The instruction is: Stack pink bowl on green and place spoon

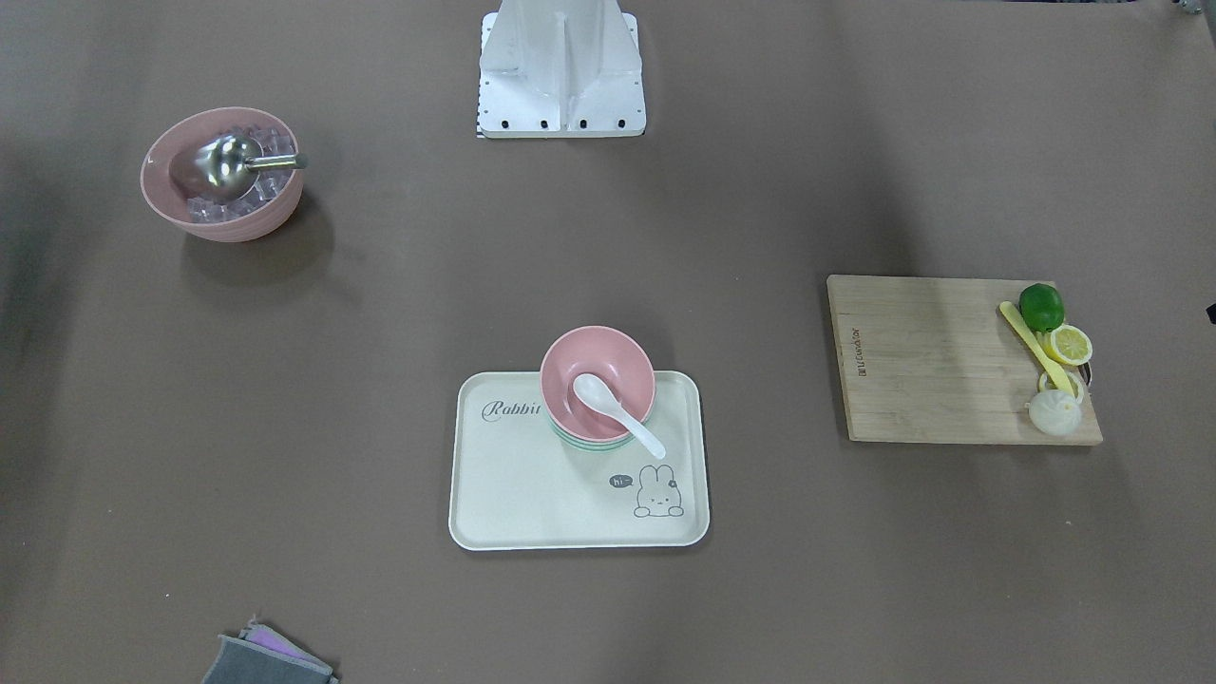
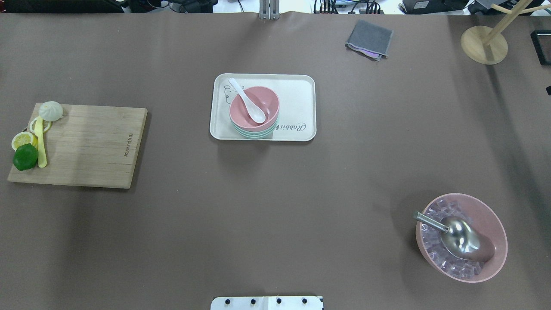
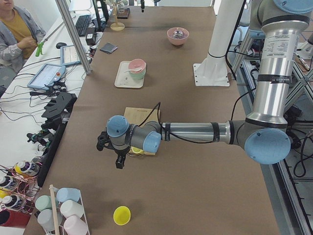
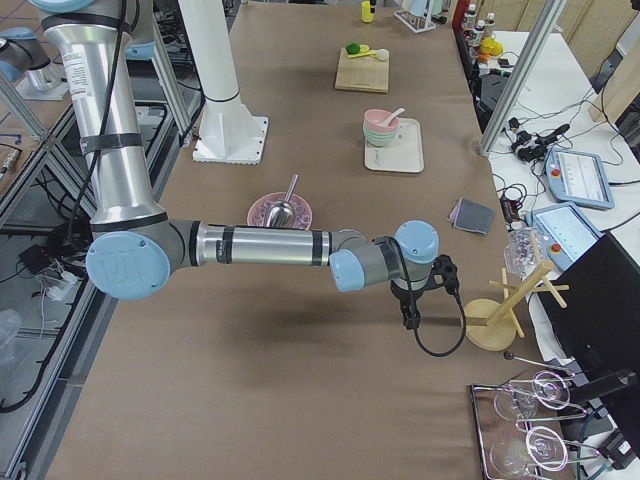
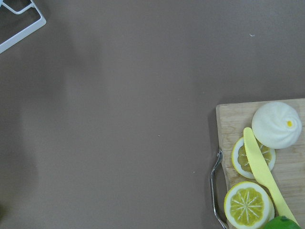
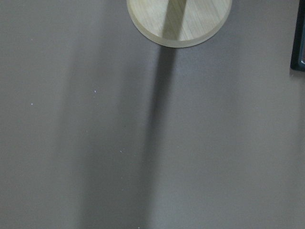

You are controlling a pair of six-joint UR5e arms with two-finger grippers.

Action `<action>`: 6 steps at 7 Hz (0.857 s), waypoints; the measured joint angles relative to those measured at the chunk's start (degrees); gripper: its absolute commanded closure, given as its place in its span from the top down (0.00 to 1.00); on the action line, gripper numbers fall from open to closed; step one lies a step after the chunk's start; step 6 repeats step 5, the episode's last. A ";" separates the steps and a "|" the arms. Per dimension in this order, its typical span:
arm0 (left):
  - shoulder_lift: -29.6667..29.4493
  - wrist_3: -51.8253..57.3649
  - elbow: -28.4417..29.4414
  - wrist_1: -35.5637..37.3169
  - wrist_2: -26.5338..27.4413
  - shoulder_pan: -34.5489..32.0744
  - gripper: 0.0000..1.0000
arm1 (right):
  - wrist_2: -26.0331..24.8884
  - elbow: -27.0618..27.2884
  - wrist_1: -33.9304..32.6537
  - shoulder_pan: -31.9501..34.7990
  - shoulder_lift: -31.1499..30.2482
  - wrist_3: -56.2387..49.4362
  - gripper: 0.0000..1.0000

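Note:
A pink bowl [image 1: 594,356] sits stacked on a green bowl [image 1: 589,445] on the cream rabbit tray [image 1: 513,475] at the table's middle. A white spoon [image 1: 617,413] lies in the pink bowl, its handle over the rim. The stack also shows in the overhead view [image 2: 262,101]. My left gripper [image 3: 119,162] shows only in the exterior left view, beyond the cutting board's end; it is open. My right gripper [image 4: 410,318] shows only in the exterior right view, near the wooden stand; it is open. Both are far from the tray.
A wooden cutting board [image 2: 90,146] holds a lime [image 2: 25,156], lemon slices, a white bun [image 2: 51,110] and a yellow knife. A second pink bowl [image 2: 495,254] holds ice and a metal scoop [image 2: 460,239]. A grey cloth [image 2: 369,38] and a wooden stand [image 2: 484,44] lie at the far side.

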 measured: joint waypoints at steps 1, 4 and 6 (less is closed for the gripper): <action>-0.02 -0.95 0.11 -0.01 -1.08 0.02 0.99 | -0.85 1.01 -1.50 -0.14 -0.61 0.39 1.00; -0.03 -1.63 -0.14 -0.54 -3.43 0.04 0.99 | -0.92 2.27 -2.53 -1.51 -0.75 3.32 1.00; -0.31 -1.67 -0.39 -0.59 -3.48 0.05 0.99 | -0.83 2.71 -2.65 -2.15 -0.68 4.65 1.00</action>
